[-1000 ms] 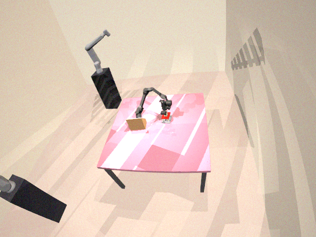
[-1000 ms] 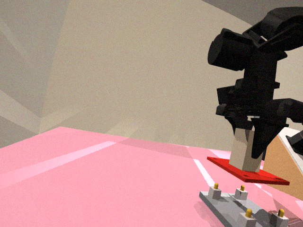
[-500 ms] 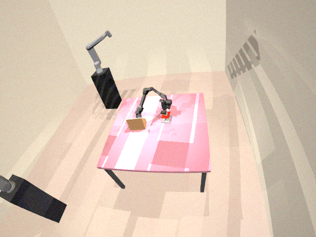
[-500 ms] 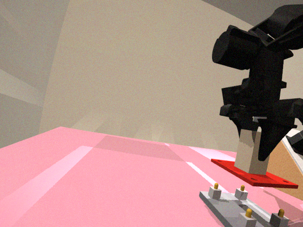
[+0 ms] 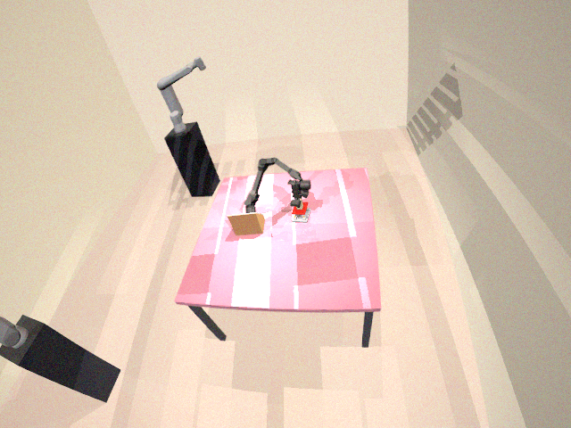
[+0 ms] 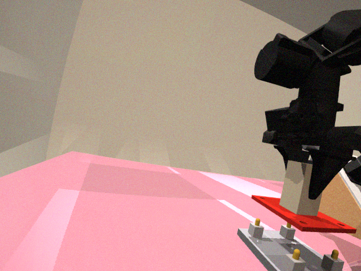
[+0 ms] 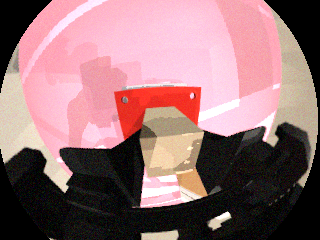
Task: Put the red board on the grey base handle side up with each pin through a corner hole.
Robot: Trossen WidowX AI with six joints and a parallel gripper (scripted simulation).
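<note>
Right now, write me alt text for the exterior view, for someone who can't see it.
A black gripper holds a red board by its pale square handle, in the air above a grey base on a pink table. Four gold-tipped posts stand on the base, their pins outside the board's holes.

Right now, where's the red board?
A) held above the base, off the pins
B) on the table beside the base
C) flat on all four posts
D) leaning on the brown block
A: the gripper grips its handle, and the pins stand bare below the board.
</note>
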